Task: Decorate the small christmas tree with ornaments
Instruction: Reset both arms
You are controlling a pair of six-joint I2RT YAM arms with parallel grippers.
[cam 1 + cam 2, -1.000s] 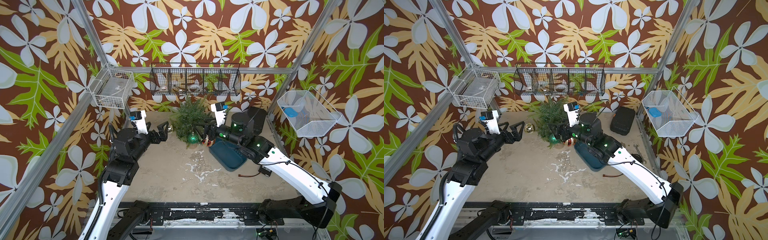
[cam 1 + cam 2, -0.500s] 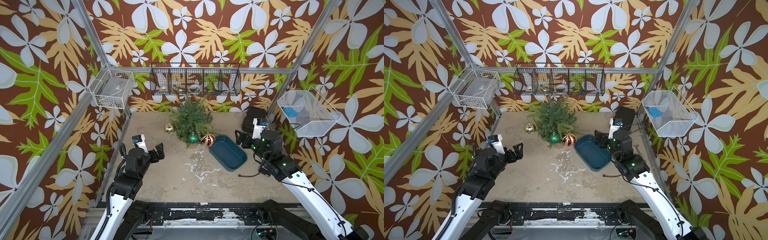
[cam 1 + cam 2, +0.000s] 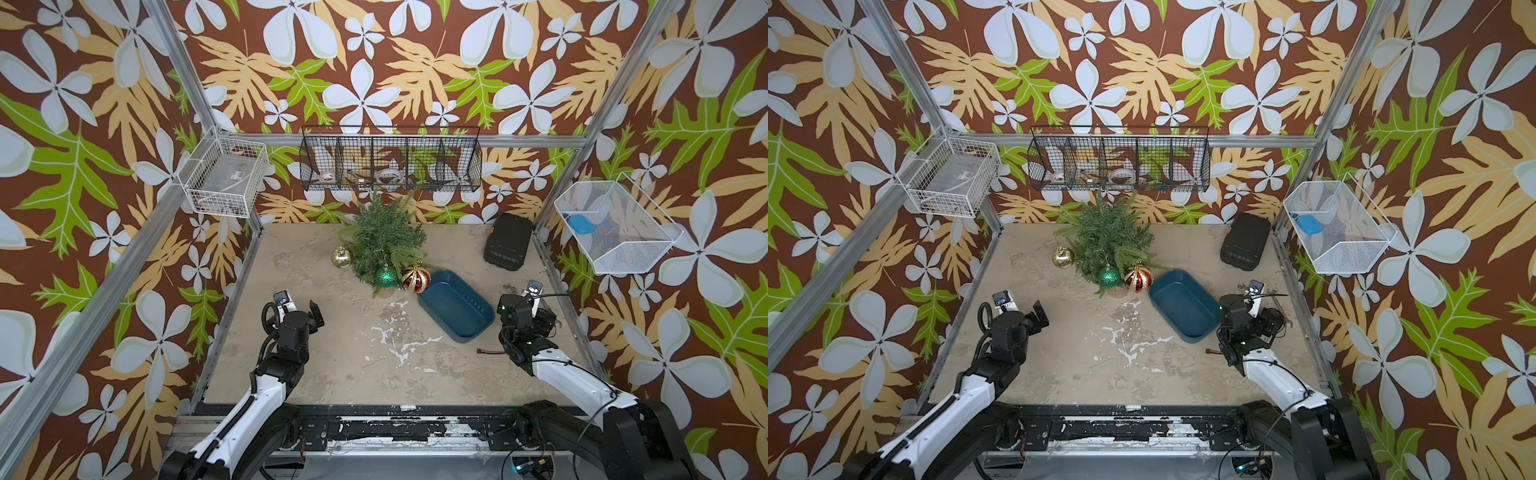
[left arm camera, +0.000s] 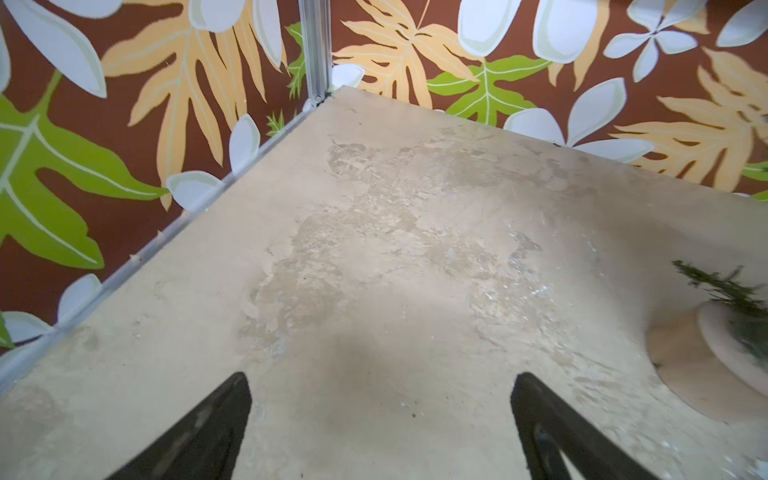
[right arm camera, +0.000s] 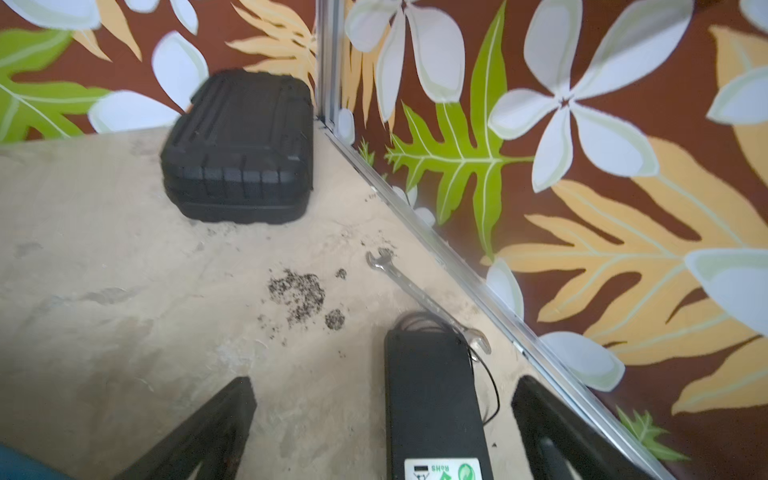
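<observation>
A robotics lab test cell, I'd say: aluminium frame posts (image 3: 179,62) carry printed floral wallpaper (image 3: 415,83) around a scuffed tabletop (image 3: 345,374), wire baskets (image 3: 390,164) hang off the frame, and two robot arms (image 3: 266,386) sit on a worn base rail (image 3: 395,430).

White-shelled arms (image 3: 266,395), black joints (image 3: 293,332), looped black cables (image 3: 265,318), green lights (image 3: 503,308); black-fingered left tool (image 4: 380,376) and right tool (image 5: 382,380).

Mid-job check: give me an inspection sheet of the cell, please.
Surface: table worn, white scuffs, dark crumbs.
Job's things: small christmas tree at the back; gold ball, green ball, striped ball at its lower edge.
Clutter: blue tray empty, black case, wrench, power adapter.
Grippers: left gripper and right gripper open, empty, apart from the tree.
Cables: thin wire near the tray.
Surroundings: wire baskets on patterned walls.
</observation>
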